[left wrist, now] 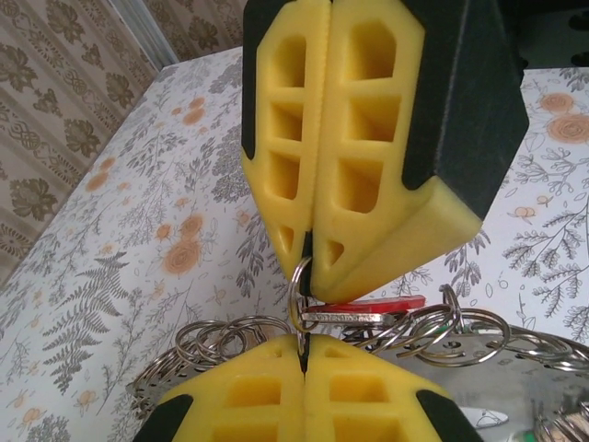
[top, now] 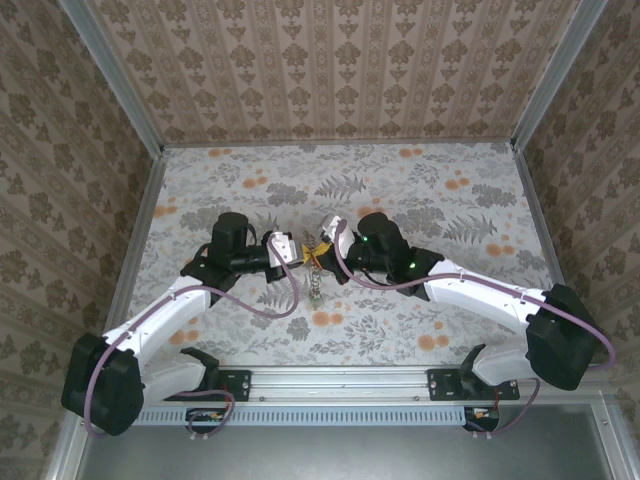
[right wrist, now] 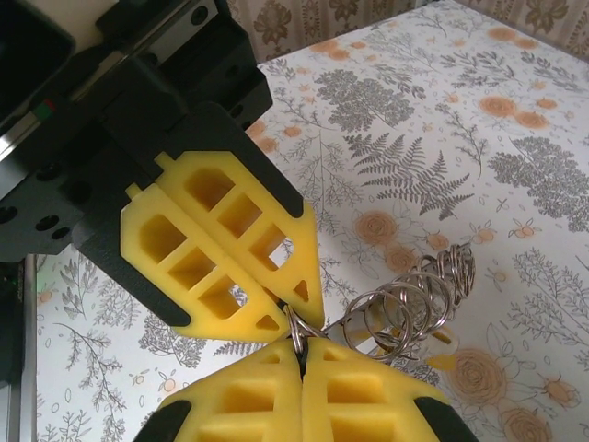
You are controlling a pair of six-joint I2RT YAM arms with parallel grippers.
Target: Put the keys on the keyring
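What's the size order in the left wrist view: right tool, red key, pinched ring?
1. right tool, largest, though farthest from the camera.
2. red key.
3. pinched ring.

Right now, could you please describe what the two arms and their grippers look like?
The left arm and right arm have white shells, black joints and a purple cable each. Green lights mark the right. The left gripper and right gripper have yellow cut-out fingers with black backs.

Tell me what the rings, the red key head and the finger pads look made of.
Split rings: bright metal, likely steel; mirror glints. Red key head: glossy plastic, it seems. Finger pads: matte yellow, moulded cut-outs; rubber or printed plastic, can't tell.
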